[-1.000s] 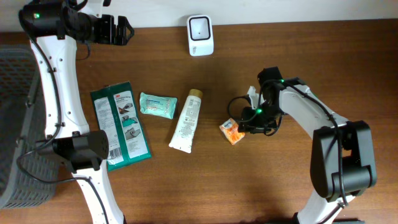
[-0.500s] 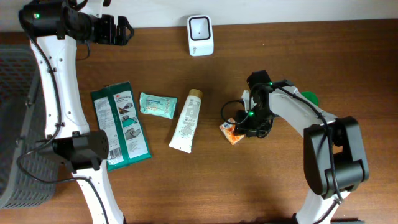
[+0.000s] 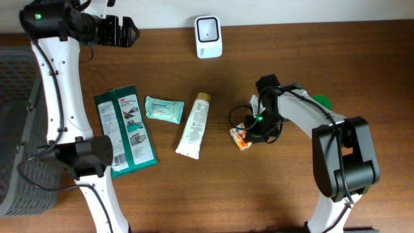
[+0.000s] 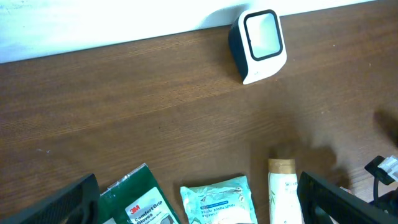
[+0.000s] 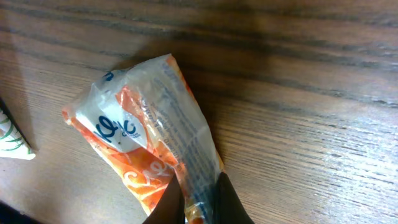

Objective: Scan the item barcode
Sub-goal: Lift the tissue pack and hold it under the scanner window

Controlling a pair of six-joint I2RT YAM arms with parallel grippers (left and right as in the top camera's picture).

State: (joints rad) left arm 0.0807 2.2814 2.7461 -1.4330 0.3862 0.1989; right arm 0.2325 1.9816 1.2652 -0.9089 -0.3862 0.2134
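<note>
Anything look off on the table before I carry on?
Only the small orange and white plastic packet: the right end effector is shut on just its narrow end, and the film there is bunched and creased. Nothing else stands out.

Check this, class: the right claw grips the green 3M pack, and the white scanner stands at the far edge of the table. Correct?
No. The right claw grips the orange packet, not the green 3M pack, as the right wrist view shows. The white scanner does stand at the far edge of the table.
</note>
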